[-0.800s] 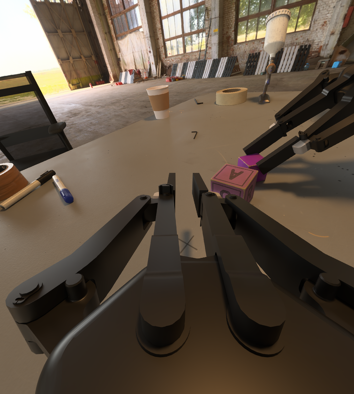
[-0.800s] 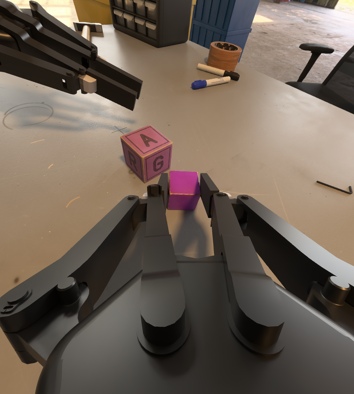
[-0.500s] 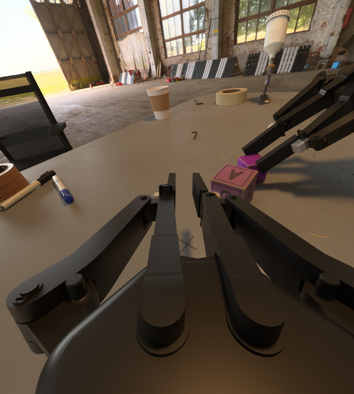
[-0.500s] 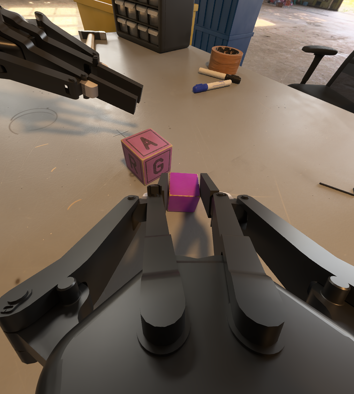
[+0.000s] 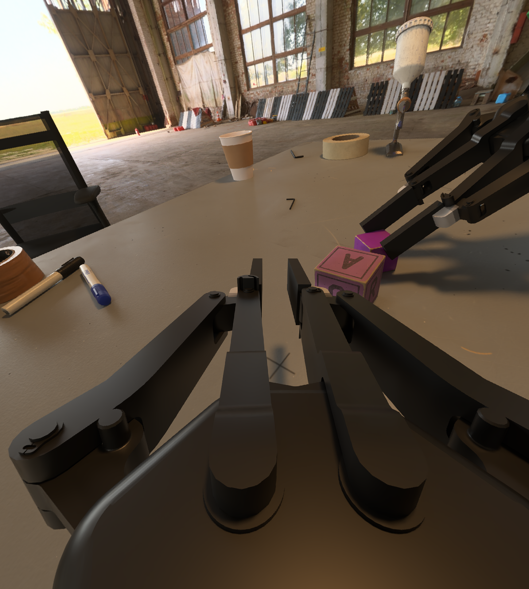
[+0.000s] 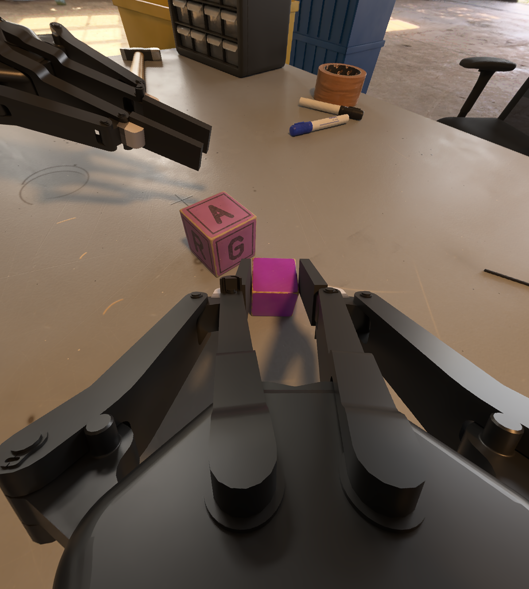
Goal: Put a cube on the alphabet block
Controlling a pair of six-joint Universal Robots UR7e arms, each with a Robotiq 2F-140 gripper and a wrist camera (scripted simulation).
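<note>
A purple cube sits between the fingers of my right gripper, which is shut on it at or just above the table; I cannot tell if it is lifted. The pink alphabet block stands on the table just left of and beyond the cube, close to it. In the left wrist view the block is right of my left gripper, whose fingers are nearly together and hold nothing. The cube and right gripper show behind the block. The left gripper hovers beyond the block.
A brown tape roll and two markers lie far right, an Allen key at right. A drawer cabinet and hammer are at the back. A paper cup, masking tape and spray gun stand far off.
My right gripper has shifted slightly, its wrist end rising a little, with the purple cube still between its fingers. The left gripper and the alphabet block have not moved.
</note>
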